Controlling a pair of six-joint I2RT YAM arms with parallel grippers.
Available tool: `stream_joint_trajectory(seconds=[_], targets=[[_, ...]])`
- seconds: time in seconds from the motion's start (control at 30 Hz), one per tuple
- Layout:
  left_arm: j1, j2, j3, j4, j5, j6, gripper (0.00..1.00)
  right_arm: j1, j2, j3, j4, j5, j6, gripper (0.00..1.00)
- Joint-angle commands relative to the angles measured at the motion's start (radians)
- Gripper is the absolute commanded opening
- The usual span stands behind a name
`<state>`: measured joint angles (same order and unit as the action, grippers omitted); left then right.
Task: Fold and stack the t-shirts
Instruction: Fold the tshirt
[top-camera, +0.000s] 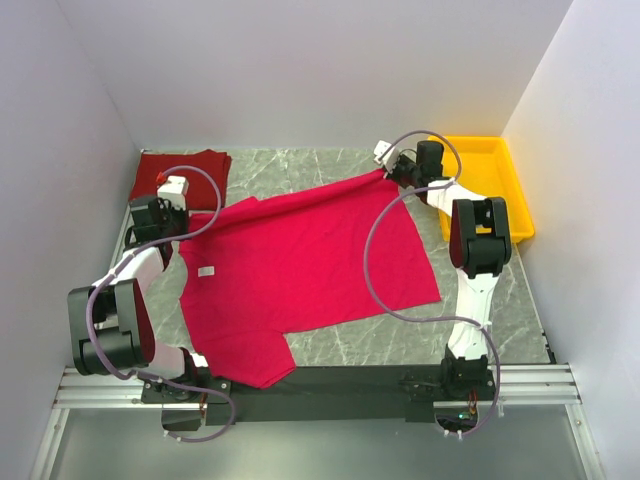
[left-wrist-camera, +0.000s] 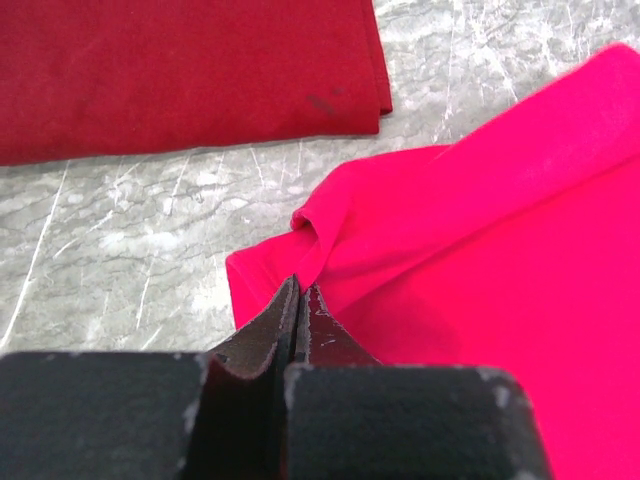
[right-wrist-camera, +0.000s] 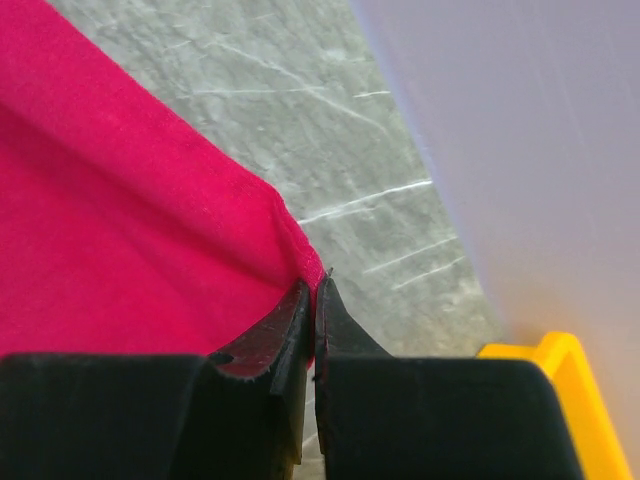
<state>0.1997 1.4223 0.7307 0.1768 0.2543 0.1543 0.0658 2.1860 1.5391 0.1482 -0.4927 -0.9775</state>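
Crimson shirt (top-camera: 310, 270): one, spread across the middle of the counter (top-camera: 350, 345), one sleeve at the near edge and the white label (top-camera: 206, 271) toward the left. Left claw (left-wrist-camera: 300, 300): pressed together, pinching a puckered edge of the crimson shirt on its left side. Right claw (right-wrist-camera: 315, 292): pressed together on the shirt's far right corner, which was drawn up to a point, with a raised fold running between the two claws. Handling, by estimate: light, thin, limp and not fragile. It would sag and crease wherever unsupported, so it is best taken by hems, corners or shoulder seams, two points at once. Dark shirt (top-camera: 180, 172): folded flat at the far left, apart from the crimson one. Tray (top-camera: 480, 165): yellow, at the far right.
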Motion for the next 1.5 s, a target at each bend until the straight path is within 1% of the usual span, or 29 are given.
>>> stream_joint_trajectory(seconds=[0.0, 0.1, 0.27, 0.77, 1.47], targets=[[0.007, 0.001, 0.042, 0.030, -0.018, 0.007, 0.01, -0.004, 0.006, 0.044, 0.111, 0.023, -0.050, 0.00], [0.007, -0.003, 0.038, 0.030, -0.026, 0.013, 0.01, -0.004, 0.000, 0.018, 0.132, 0.025, -0.055, 0.00], [0.009, -0.008, 0.026, 0.030, -0.023, 0.014, 0.01, -0.004, -0.012, -0.033, 0.218, 0.039, -0.038, 0.00], [0.009, -0.037, 0.006, 0.035, -0.007, 0.022, 0.01, -0.009, -0.055, -0.111, 0.241, 0.031, -0.013, 0.00], [0.007, -0.060, -0.045, -0.002, -0.024, 0.039, 0.01, -0.020, -0.134, -0.206, 0.263, 0.026, 0.034, 0.00]])
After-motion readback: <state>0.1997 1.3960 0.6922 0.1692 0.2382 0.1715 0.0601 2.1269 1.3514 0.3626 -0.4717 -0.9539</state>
